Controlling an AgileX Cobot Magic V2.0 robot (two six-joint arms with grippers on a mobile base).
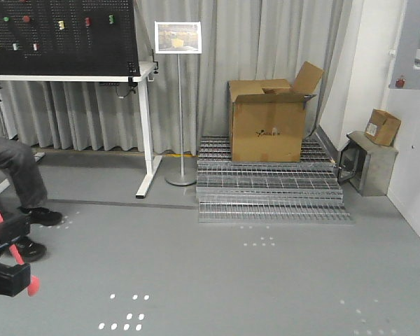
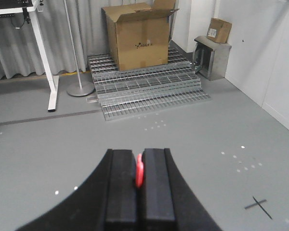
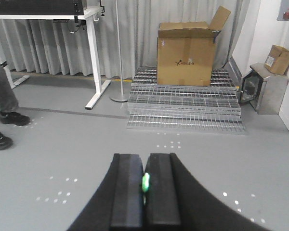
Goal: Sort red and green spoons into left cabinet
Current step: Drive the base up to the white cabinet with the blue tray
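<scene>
**Left gripper** (image 2: pixel 139 161): lower centre of the left wrist view. The black jaws are closed to a narrow slit and clamp the red spoon (image 2: pixel 139 175). Only a thin red edge of the spoon shows between the pads. In the front view the spoon slants across this gripper at lower left, with a red end sticking out above and below.

**Right gripper** (image 3: pixel 145 161): lower centre of the right wrist view. The jaws are nearly together and pinch the green spoon (image 3: pixel 145 184), which shows as a small green sliver.

**Surroundings, front view:**
- Cardboard box (image 1: pixel 269 129), flaps open, upper centre, standing on grating steps (image 1: pixel 269 189).
- White desk (image 1: pixel 145 133), upper left, with a black pegboard (image 1: pixel 59 31) above it.
- Sign stand (image 1: pixel 179 105), just beside the desk leg.
- Small box (image 1: pixel 382 126), on a grey metal case (image 1: pixel 369 164) at right.
- Person's legs (image 1: pixel 17 171), left edge.
- Grey floor (image 1: pixel 217 273), with white dots.
</scene>
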